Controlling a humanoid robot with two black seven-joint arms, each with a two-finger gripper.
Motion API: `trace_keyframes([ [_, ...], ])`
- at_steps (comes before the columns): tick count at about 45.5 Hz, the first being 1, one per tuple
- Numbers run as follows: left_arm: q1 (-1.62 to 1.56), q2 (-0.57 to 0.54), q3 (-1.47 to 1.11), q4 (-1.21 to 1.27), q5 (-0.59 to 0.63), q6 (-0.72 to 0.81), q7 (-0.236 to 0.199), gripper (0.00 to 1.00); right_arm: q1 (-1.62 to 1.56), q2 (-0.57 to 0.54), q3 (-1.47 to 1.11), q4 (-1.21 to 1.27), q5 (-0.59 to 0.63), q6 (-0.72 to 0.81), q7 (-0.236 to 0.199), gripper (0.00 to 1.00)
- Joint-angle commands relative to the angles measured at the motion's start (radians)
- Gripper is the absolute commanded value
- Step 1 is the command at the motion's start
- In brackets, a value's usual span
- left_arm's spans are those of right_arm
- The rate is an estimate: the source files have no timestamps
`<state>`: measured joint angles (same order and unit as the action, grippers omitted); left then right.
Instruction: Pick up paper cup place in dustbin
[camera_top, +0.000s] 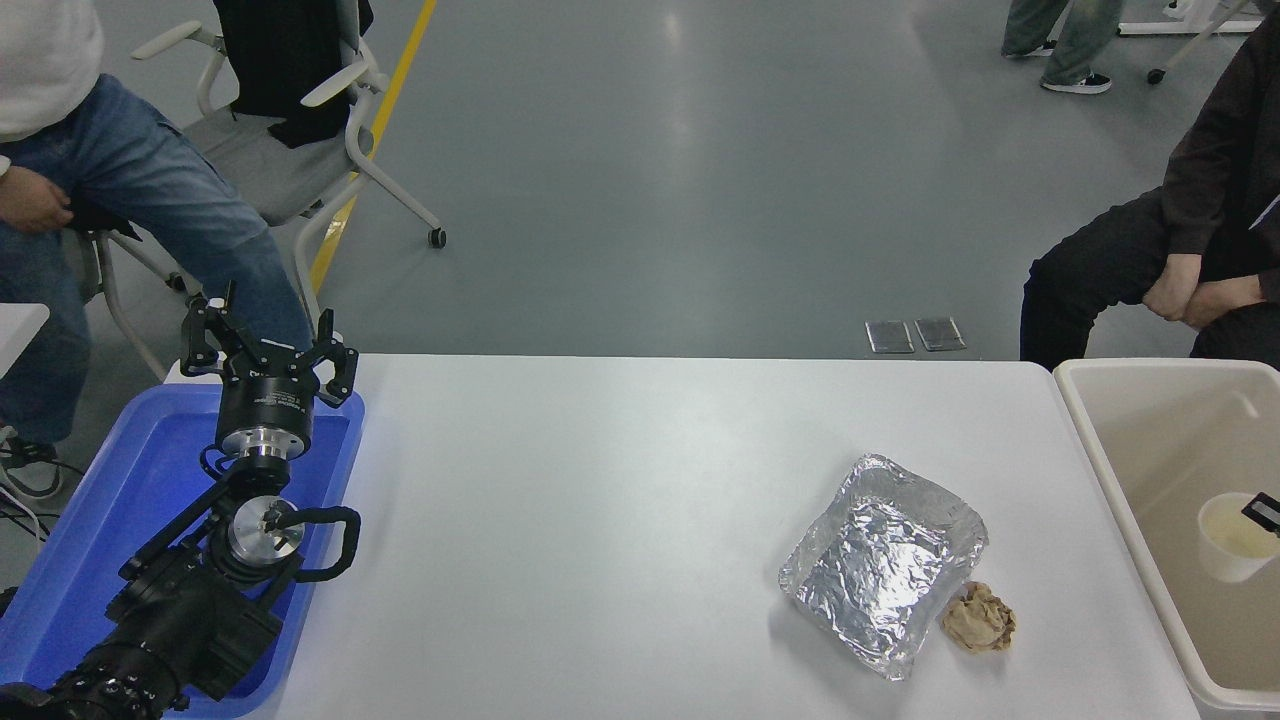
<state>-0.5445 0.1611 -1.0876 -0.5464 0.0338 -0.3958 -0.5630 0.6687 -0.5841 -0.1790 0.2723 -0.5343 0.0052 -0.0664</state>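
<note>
The paper cup (1228, 540) is small and white with a cream inside. It hangs inside the beige dustbin (1100, 440) at the table's right end, mouth towards the camera. Only a black fingertip of my right gripper (1262, 512) shows at the picture's right edge, set at the cup's rim and letting it go; the rest of the arm is out of view. My left gripper (268, 338) is parked at the lower left over the blue tray, with its fingers spread and empty.
A crumpled foil tray (885, 562) and a brown paper ball (979, 619) lie on the white table (600, 500) near the dustbin. A blue tray (90, 530) sits at the left. One person sits at the far right, another stands at the far left by a chair (270, 150).
</note>
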Motion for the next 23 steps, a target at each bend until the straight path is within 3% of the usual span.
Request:
trace_keyframes([
  [1, 0.0, 0.0, 0.0, 0.0, 0.0, 0.0, 0.0, 0.99, 0.034, -0.002, 0.001, 0.059, 0.005, 0.003, 0.0, 1.0],
  [23, -0.002, 0.0, 0.002, -0.001, 0.0, 0.0, 0.0, 0.99, 0.298, -0.151, -0.108, 0.407, -0.076, 0.01, -0.001, 1.0],
])
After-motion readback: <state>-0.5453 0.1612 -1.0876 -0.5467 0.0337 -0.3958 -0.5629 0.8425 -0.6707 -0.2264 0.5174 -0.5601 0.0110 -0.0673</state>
